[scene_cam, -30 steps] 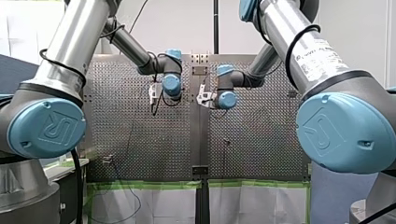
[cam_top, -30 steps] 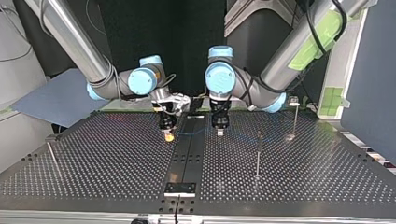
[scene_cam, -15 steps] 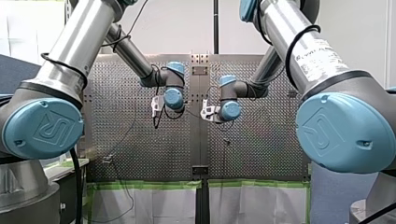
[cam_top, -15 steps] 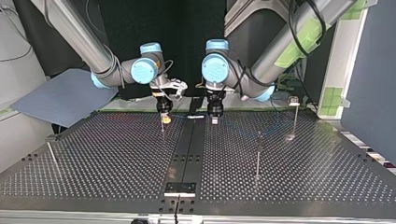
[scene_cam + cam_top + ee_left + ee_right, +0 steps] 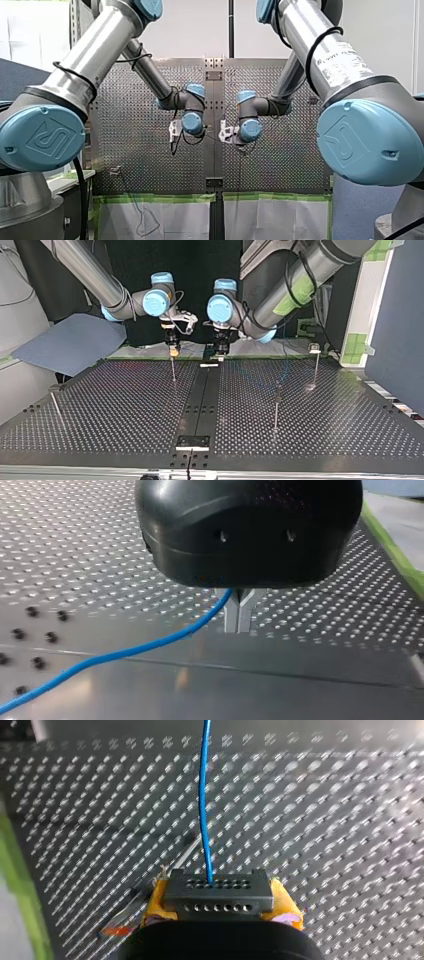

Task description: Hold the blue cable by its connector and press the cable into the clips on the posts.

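Right gripper [image 5: 220, 909] is clamping the black connector [image 5: 218, 891], anchoring the blue cable [image 5: 203, 795]; left gripper [image 5: 239, 616] is pinching it for guided routing.

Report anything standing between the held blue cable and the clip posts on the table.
Nothing visible does. My right pincer grips the connector, my left pincer pinches the blue cable, and only bare perforated table lies between them and the posts.
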